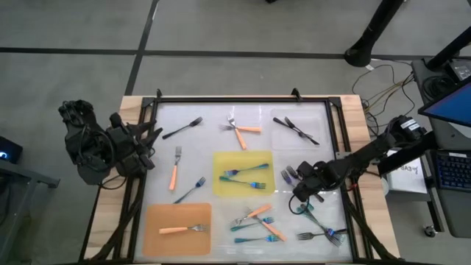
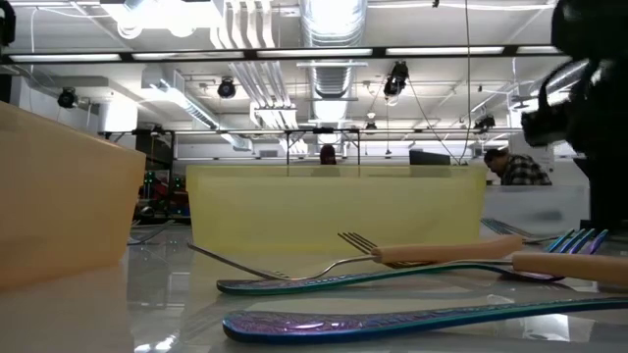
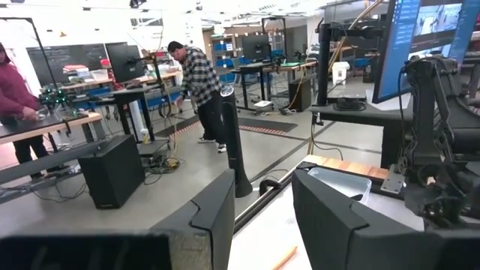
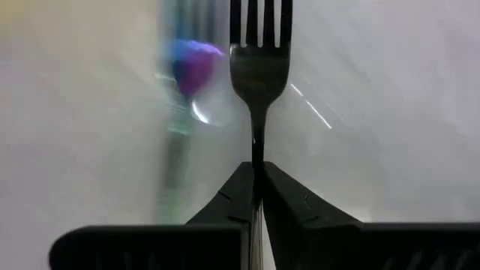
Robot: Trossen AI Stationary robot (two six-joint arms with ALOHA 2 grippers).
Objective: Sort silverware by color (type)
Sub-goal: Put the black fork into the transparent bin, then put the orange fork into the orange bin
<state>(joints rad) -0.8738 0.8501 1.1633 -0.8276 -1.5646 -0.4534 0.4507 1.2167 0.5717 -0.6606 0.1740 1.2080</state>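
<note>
My right gripper (image 1: pixel 296 184) is over the table's right half, just right of the yellow mat (image 1: pixel 243 163), shut on a dark grey fork (image 4: pixel 259 67) whose tines stick out past the fingertips. A blurred blue-purple fork (image 4: pixel 191 71) lies beside it. Blue-teal forks (image 1: pixel 246 177) lie on the yellow mat. One orange-handled fork (image 1: pixel 182 229) is on the orange mat (image 1: pixel 158 239). Two dark forks (image 1: pixel 298 129) rest in the far-right clear area. My left gripper (image 3: pixel 262 217) waits open at the table's left edge (image 1: pixel 147 143). My right gripper pinches the dark fork's slim handle just behind the head (image 4: pixel 257 150) between its two shut fingers (image 4: pixel 232 199). The fingers lie along the fork, and the head points straight away from them. I cannot tell whether the fork is clear of the table.
Loose forks lie about the white board: a dark one (image 1: pixel 182 129), crossed orange ones (image 1: pixel 243 131), an orange one (image 1: pixel 175 168), a mixed heap (image 1: pixel 257 221) and more at the near right (image 1: pixel 320 230). A black frame (image 1: pixel 243 99) rims the board. People stand in the room beyond.
</note>
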